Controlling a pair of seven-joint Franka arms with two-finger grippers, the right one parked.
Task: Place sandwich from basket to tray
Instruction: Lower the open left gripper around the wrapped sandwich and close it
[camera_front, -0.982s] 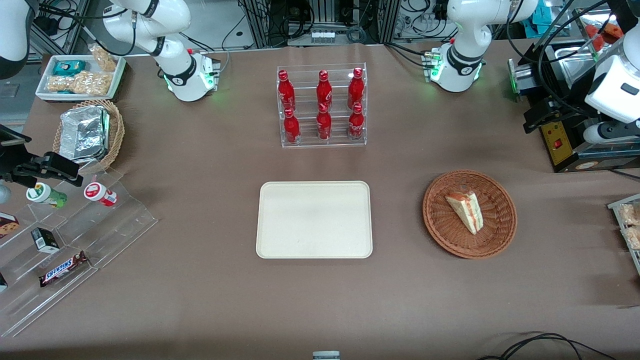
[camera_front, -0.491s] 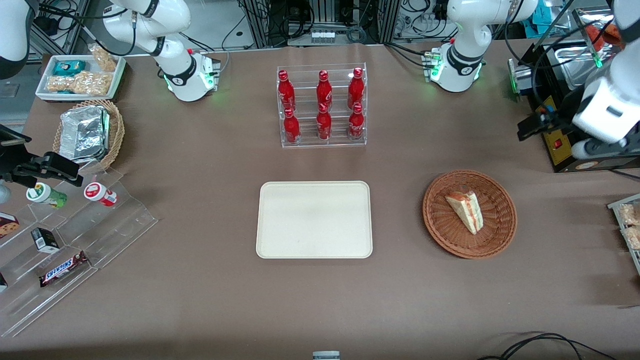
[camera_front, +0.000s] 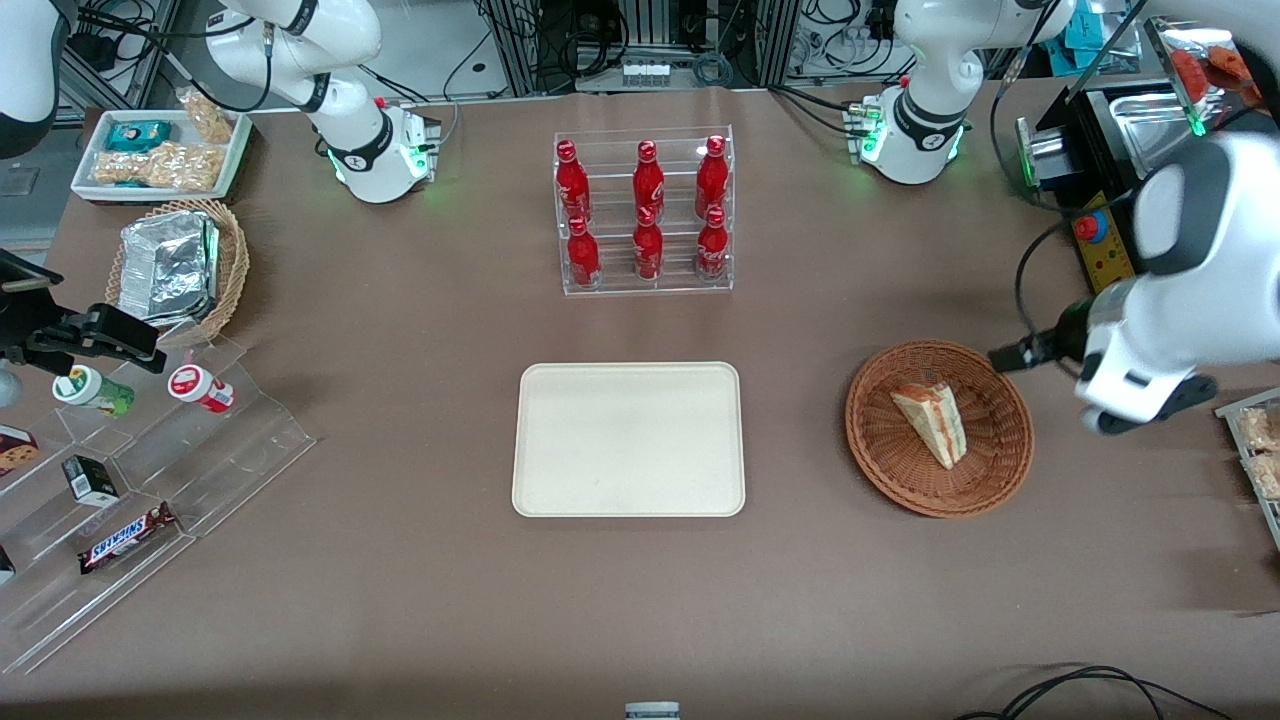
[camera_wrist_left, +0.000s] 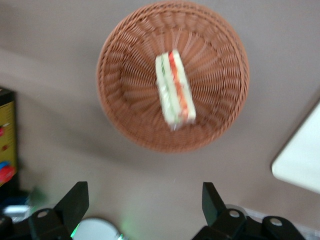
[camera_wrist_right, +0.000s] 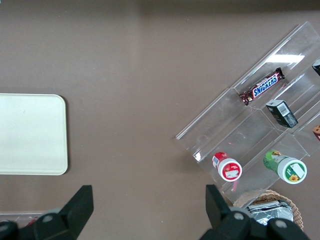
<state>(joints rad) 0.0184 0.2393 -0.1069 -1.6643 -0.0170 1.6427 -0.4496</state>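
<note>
The sandwich (camera_front: 930, 423) (camera_wrist_left: 175, 90), a white bread wedge with red and green layers, lies in the round reddish-brown basket (camera_front: 990, 480) (camera_wrist_left: 125, 120). The cream tray (camera_front: 628, 438) (camera_wrist_left: 300, 160) sits bare at mid-table, beside the basket toward the parked arm's end. My left gripper (camera_wrist_left: 145, 205) hangs open in the air, nothing between its black fingers (camera_wrist_left: 75, 200). It is just off the basket's rim, toward the working arm's end, with the white wrist (camera_front: 1150, 350) above it in the front view.
A clear rack of red bottles (camera_front: 645, 215) stands farther from the front camera than the tray. A black and yellow machine (camera_front: 1100, 230) and a snack tray (camera_front: 1255, 440) flank the working arm. A stepped acrylic display (camera_front: 150, 470) and a foil-filled tan basket (camera_front: 175, 265) lie toward the parked arm's end.
The left arm has swung from above the black machine toward the front camera and down, and its wrist is now beside the basket. Sandwich, basket and tray have not moved.
</note>
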